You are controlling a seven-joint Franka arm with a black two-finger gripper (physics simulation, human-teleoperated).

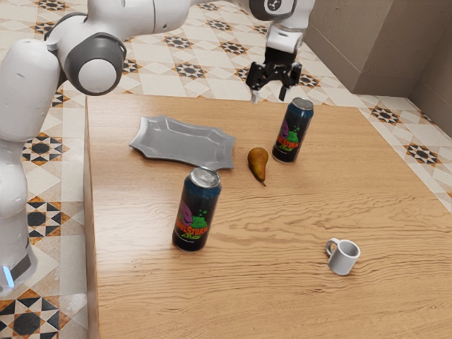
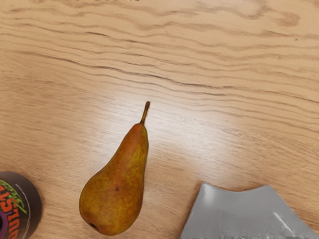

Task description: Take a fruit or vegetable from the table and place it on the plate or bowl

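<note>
The speckled brown-gold pear (image 1: 258,163) turns redder along its neck and ends in a dark stem. The flat, angular metal plate (image 1: 182,141) is plain silver-grey. The two tall drink cans (image 1: 197,210) share one design: a dark navy body, a purple and bright green graphic with orange and green lettering, and a silver top. The small ceramic mug (image 1: 343,256) is plain white. The wooden table (image 1: 282,233) is honey-coloured with wavy darker grain (clearest in the wrist view). The tiled floor (image 1: 183,67) is cream with black-and-orange star medallions. The glossy robot arm (image 1: 42,78) is white with grey joints, and its two-finger gripper (image 1: 268,95) is black.
</note>
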